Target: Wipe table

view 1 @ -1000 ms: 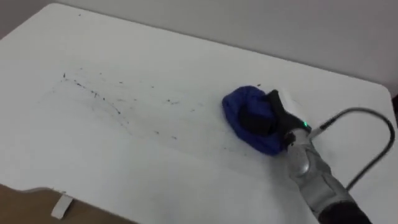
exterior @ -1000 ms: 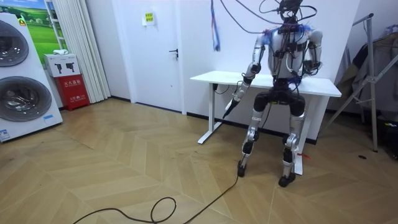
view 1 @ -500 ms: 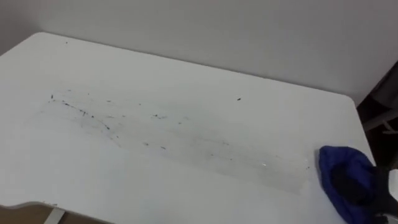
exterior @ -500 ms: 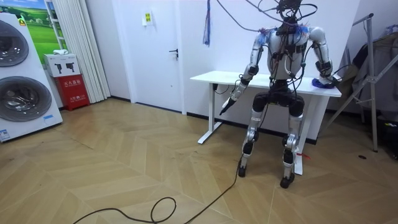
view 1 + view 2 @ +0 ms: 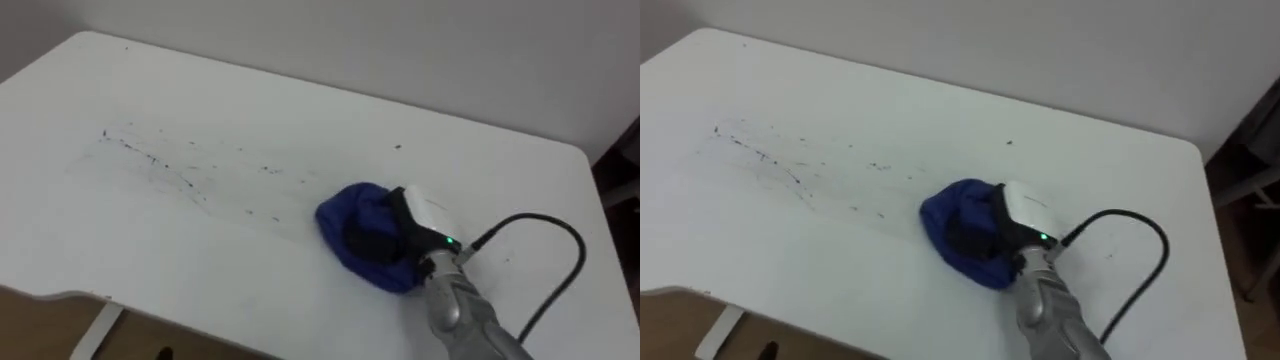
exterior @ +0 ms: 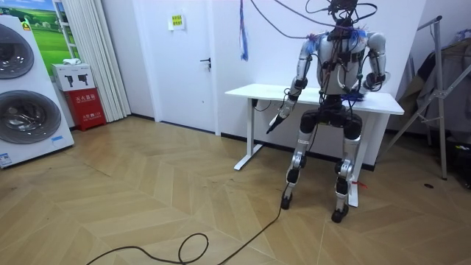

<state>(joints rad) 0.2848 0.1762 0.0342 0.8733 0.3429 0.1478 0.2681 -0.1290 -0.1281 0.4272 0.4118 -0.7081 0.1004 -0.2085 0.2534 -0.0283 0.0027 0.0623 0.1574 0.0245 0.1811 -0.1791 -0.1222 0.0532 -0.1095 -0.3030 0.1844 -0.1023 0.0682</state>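
A crumpled blue cloth [image 5: 348, 218] [image 5: 944, 228] lies on the white table [image 5: 200, 270], a little right of its middle. My right hand [image 5: 421, 222] [image 5: 1026, 214] rests on top of it, its dark fingers curled into the folds. Left of the cloth, a trail of dark specks and thin marks [image 5: 160, 165] [image 5: 758, 155] crosses the tabletop. In the room view I stand at the table's long side, facing the wall, with my right hand [image 6: 367, 84] over the top. My left hand [image 6: 273, 124] hangs beside the table's edge.
The table's right edge [image 5: 592, 200] is close beyond my right arm, with the wall just behind the table. In the room view, washing machines [image 6: 22, 88] and a red box [image 6: 88, 107] stand at the room view's left, and a metal rack [image 6: 441, 88] at its right.
Half a second ago the cloth and my right hand were at the table's right end; now they have swept back leftward to just right of the middle. The head camera shifted too.
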